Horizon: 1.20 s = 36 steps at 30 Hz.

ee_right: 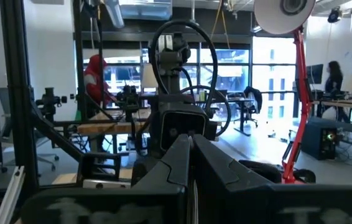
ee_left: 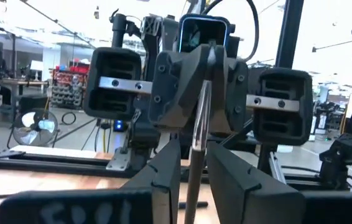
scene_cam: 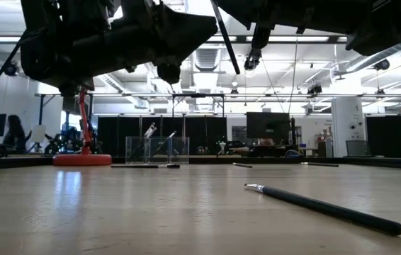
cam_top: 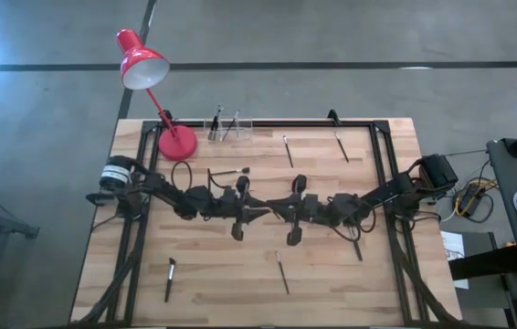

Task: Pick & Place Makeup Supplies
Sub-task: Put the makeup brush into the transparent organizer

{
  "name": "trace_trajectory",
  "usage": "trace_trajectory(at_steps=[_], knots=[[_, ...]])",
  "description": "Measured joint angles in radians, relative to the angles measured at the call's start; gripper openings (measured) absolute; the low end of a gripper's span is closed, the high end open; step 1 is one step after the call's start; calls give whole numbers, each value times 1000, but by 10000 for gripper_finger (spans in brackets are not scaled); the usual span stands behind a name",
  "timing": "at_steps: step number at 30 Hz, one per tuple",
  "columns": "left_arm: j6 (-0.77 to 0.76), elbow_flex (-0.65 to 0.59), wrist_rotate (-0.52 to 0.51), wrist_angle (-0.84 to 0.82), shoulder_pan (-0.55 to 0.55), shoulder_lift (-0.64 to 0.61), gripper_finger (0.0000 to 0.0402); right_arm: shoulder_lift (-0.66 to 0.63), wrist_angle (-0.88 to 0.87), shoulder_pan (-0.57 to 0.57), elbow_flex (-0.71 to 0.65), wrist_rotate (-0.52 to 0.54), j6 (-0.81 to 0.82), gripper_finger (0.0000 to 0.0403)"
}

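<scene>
The right gripper (ee_right: 189, 140) is clamped on a makeup brush (ee_left: 196, 124) in mid-air, well out from the red lamp (cam_top: 177, 143) over mid-table. The left gripper (ee_left: 193, 152) stands narrowly parted around its handle. The brush looks light, stiff and slick, so it is best pinched mid-handle, away from the soft bristles. Its upper end is cut off, and from above the arms hide it.

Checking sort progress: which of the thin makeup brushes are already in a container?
Only the thin dark makeup brushes leaning in the clear box at the back edge, beside the red desk lamp. The others lie loose on the wooden table.
</scene>
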Motion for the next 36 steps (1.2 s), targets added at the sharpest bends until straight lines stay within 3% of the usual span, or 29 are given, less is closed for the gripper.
trace_trajectory(at_steps=[8, 16, 21, 28, 36], knots=[[22, 42, 0, -22, 0, 0, 72, 0, 3, 0, -1, 0, -4, 10], [71, 114, 42, -181, 0, 0, 71, 0, 8, 5, -1, 1, -16, 10], [88, 112, 20, -196, -2, -7, 34, 0, 7, 16, 1, 13, -27, 12], [98, 109, -136, -476, -2, -132, 19, -18, 6, 33, -10, 151, -80, 59], [166, 99, -437, -840, 67, -364, 19, -152, -136, 33, -91, 238, -131, 102]])
